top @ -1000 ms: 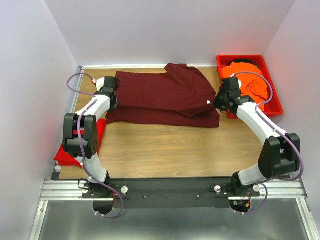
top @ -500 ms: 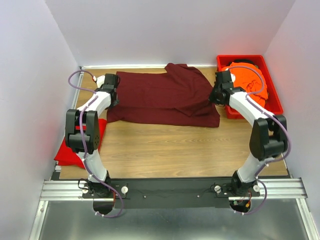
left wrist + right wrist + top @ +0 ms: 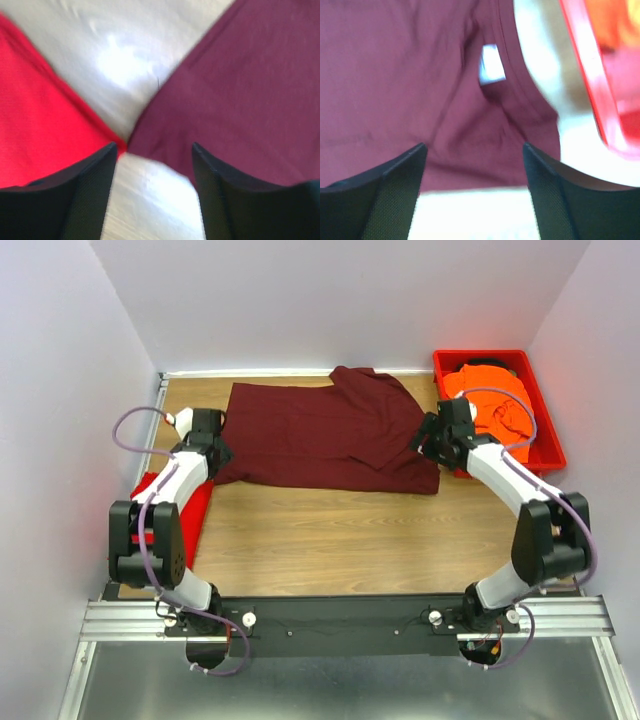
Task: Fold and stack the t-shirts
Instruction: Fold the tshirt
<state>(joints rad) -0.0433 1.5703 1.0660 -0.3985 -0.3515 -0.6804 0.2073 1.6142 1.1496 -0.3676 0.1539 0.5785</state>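
Note:
The dark maroon t-shirt (image 3: 330, 435) lies folded and flat at the back middle of the table. My left gripper (image 3: 218, 448) is open at its left edge, with bare table between the fingers (image 3: 90, 190); maroon cloth (image 3: 250, 90) lies to the right and the bright red t-shirt (image 3: 40, 115) to the left. My right gripper (image 3: 424, 443) stands open over the shirt's right front corner (image 3: 410, 85), holding nothing; a white tag (image 3: 491, 62) shows there. The red t-shirt (image 3: 195, 508) lies at the left edge, partly under the left arm. The orange t-shirt (image 3: 495, 405) sits in the bin.
A rigid red plastic bin (image 3: 548, 455) stands at the back right, its wall (image 3: 585, 65) close to my right gripper. White walls close in the table on three sides. Bare wood (image 3: 340, 540) stretches between the maroon shirt and the arm bases.
Both grippers have opened and let go of the maroon shirt, which now lies flat. The left arm has drawn back towards the near left; the right gripper shifted slightly.

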